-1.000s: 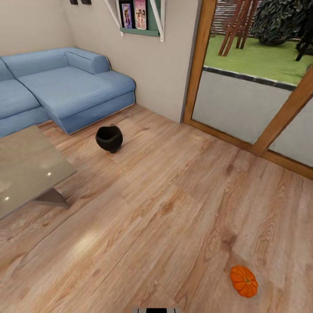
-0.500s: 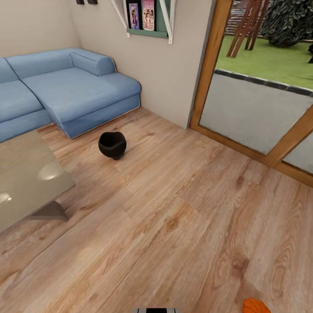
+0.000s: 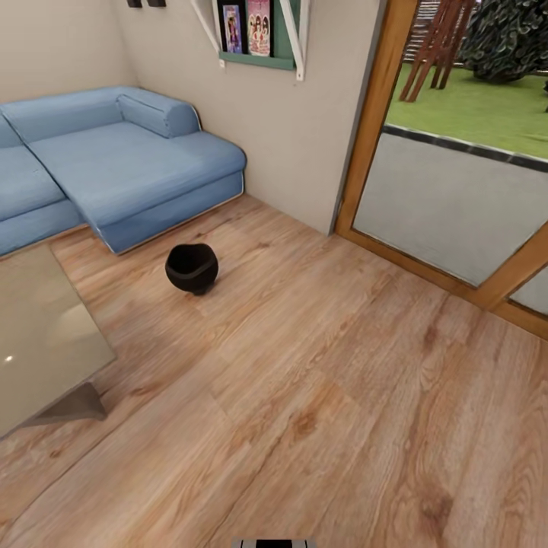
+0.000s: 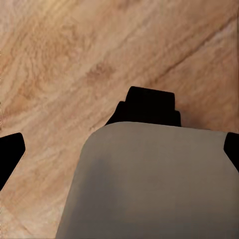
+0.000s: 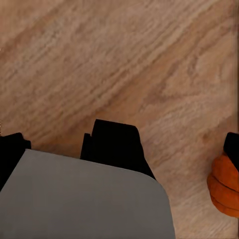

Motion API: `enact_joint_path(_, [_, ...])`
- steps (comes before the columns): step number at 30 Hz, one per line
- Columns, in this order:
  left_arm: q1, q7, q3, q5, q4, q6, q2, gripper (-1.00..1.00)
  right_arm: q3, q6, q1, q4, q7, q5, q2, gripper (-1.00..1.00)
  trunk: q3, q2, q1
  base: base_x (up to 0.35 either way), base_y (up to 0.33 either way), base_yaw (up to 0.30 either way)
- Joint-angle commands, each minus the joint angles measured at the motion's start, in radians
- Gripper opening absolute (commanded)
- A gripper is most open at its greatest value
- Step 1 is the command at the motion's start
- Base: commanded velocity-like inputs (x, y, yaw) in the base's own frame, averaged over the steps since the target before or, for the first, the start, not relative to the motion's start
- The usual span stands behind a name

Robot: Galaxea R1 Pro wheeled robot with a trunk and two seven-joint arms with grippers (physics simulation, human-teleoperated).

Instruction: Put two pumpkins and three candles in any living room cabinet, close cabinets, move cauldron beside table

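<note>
Seemingly on the move: pumpkin by the right arm, cauldron ahead

Nearest, in the right wrist view: right pincer (image 5: 114, 144) hanging over bare plank floor (image 5: 124, 59), nothing seen in its grasp, open or closed impossible to tell from this angle. Near it, at the edge of that view, one orange pumpkin (image 5: 225, 188) resting on the boards, partly cut off. Left pincer (image 4: 148, 107) likewise above plain wood, carrying nothing visible, its state equally unreadable.

Further out, in the head view: corner of a low glossy counter (image 3: 38, 342) at the left, then the black cauldron (image 3: 192, 268) upright on the floor, apart from the counter and short of the blue sofa (image 3: 122, 152). Beyond that, a glazed door with wooden frame (image 3: 373, 137) at the right, lawn outside, and a green wall shelf (image 3: 259, 57) with two pictured covers.

Probably a fetching stage: pumpkin not yet gripped, cauldron not yet beside the counter. Next move, as a judgement only: either lowering the right arm onto the pumpkin with fingers spread wide around its squat body, or rolling on to the cauldron and bringing it close to the counter.

No legible lettering anywhere; shelf covers too small to read
</note>
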Motion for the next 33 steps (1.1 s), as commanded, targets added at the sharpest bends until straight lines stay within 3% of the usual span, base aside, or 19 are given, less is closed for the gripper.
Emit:
enact_joint_path(1, [0.000, 0.000, 0.000, 0.000, 0.000, 0.000, 0.000, 1.00, 0.000, 0.000, 0.000, 0.000, 0.000, 0.000, 0.000, 1.00, 0.000, 0.000, 0.000, 0.338, 0.000, 0.000])
enact_joint_path(22, [0.000, 0.000, 0.000, 0.000, 0.000, 0.000, 0.000, 1.00, 0.000, 0.000, 0.000, 0.000, 0.000, 0.000, -0.002, 1.00, 0.010, 0.000, 0.000, 0.338, 0.000, -0.238])
enact_joint_path(33, [0.000, 0.000, 0.000, 0.000, 0.000, 0.000, 0.000, 1.00, 0.000, 0.000, 0.000, 0.000, 0.000, 0.000, -0.002, 1.00, 0.012, 0.000, 0.000, 0.338, 0.000, -0.041])
